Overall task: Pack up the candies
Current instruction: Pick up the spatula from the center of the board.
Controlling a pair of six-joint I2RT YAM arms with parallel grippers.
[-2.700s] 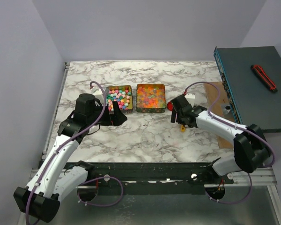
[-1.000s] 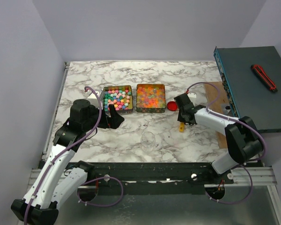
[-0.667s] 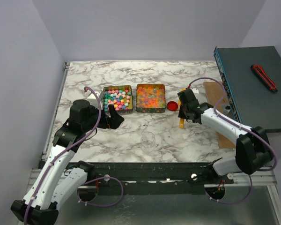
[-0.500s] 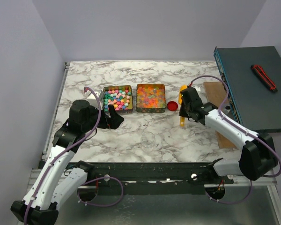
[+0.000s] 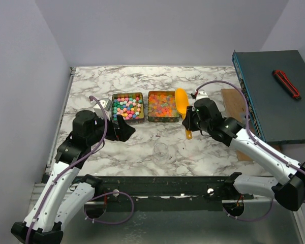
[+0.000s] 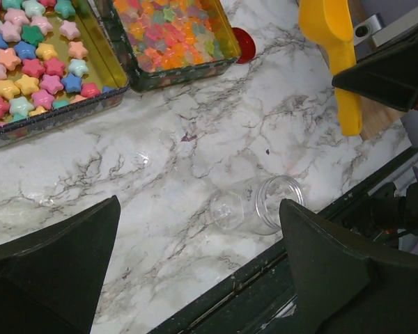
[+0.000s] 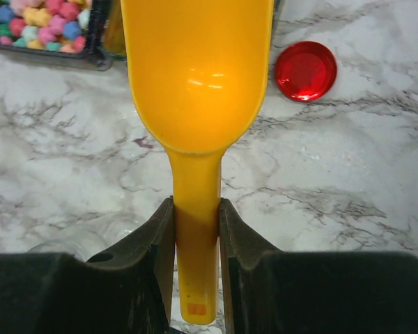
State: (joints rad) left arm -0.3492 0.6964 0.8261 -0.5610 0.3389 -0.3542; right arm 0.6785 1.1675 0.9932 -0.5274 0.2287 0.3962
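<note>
The candies (image 5: 128, 108) fill two open tins side by side at mid-bench (image 5: 142, 76): pastel stars in the left tin (image 5: 128, 93), glossy jellies (image 5: 163, 104) in the right tin (image 5: 162, 120). The right jaws grip the yellow scoop (image 5: 182, 104) by its handle, its empty bowl pointing far, at the right tin's right edge. A red cap (image 7: 305, 71) lies beside it. The left jaws stand wide open and empty, near the left tin. A clear jar (image 5: 161, 151) stands upright nearer.
</note>
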